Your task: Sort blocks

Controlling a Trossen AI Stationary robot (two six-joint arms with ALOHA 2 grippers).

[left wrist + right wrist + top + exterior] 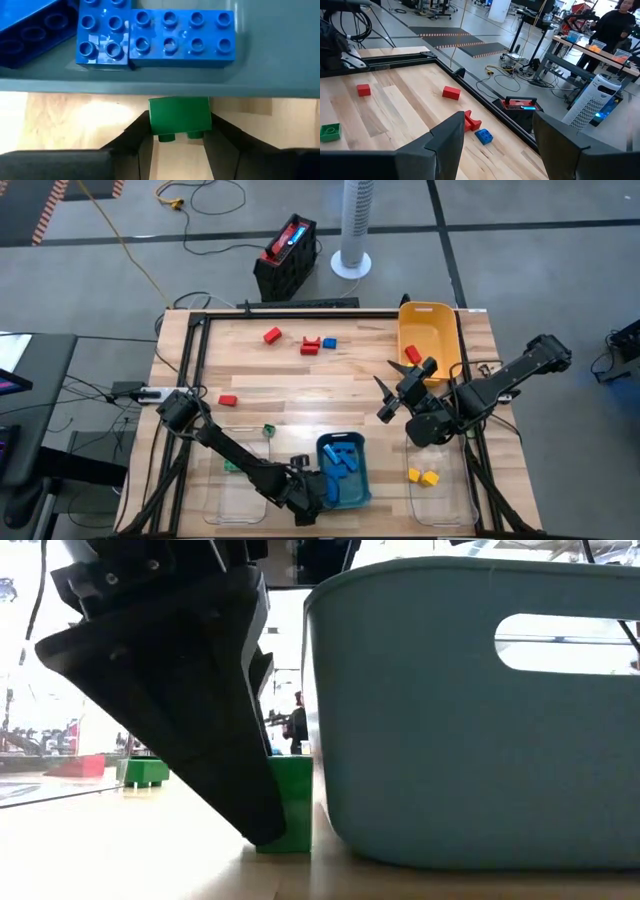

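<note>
One green block [179, 116] between left hand [179, 142] fingers; right hand [398, 392] apart; two yellow blocks [423, 476].

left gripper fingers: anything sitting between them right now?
Yes. In the left wrist view a green block sits between the left gripper fingers, right beside the teal bin wall. Contact isn't clear.
</note>
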